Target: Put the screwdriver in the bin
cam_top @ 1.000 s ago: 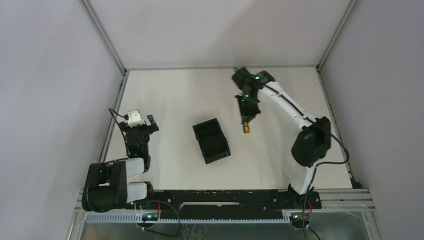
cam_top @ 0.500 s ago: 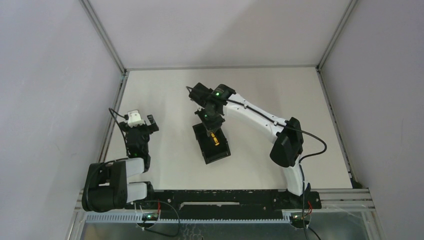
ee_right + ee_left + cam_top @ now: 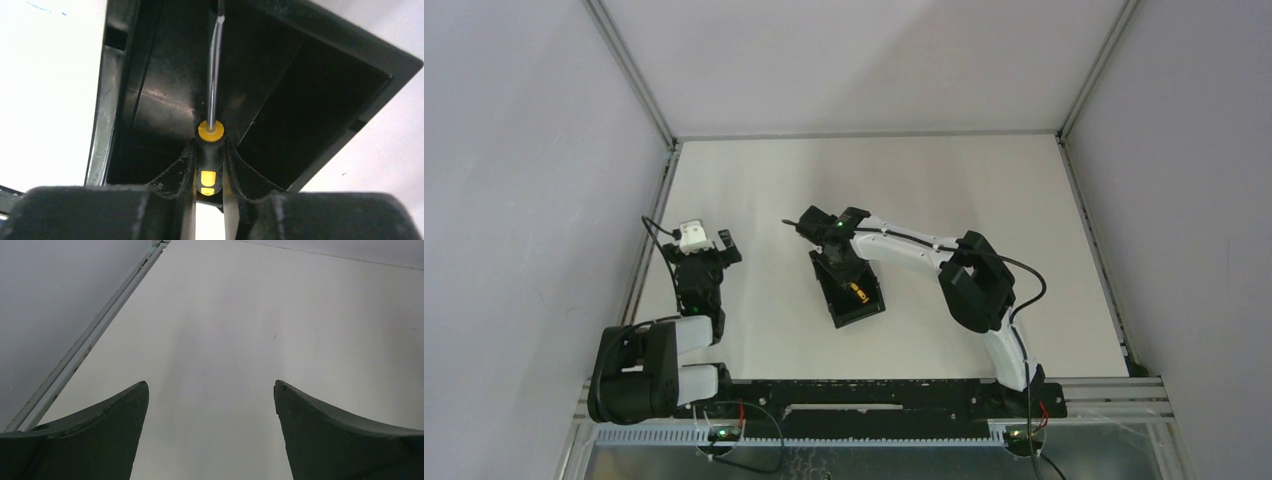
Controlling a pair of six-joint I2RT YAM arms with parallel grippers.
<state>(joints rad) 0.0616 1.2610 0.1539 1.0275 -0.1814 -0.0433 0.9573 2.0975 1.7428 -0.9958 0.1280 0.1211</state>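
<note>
Right gripper [image 3: 209, 146]: narrow; my fingers [image 3: 178, 172] close on the black-and-yellow handle of the screwdriver [image 3: 214, 75] from both sides, so I hold it.
Screwdriver: inside the walls of the bin [image 3: 107, 100], shaft pointing away from me; I cannot tell whether it touches the floor.
Bin: upright near the middle of the table [image 3: 984, 190]; I see nothing else in it.
Left gripper [image 3: 211, 390]: wide, nothing between the fingers, at the near left, well apart from the bin.
Done, as I judge it: grasp and carry; the screwdriver is low in the bin.
Left: let go, then lift clear without dragging the handle out.
</note>
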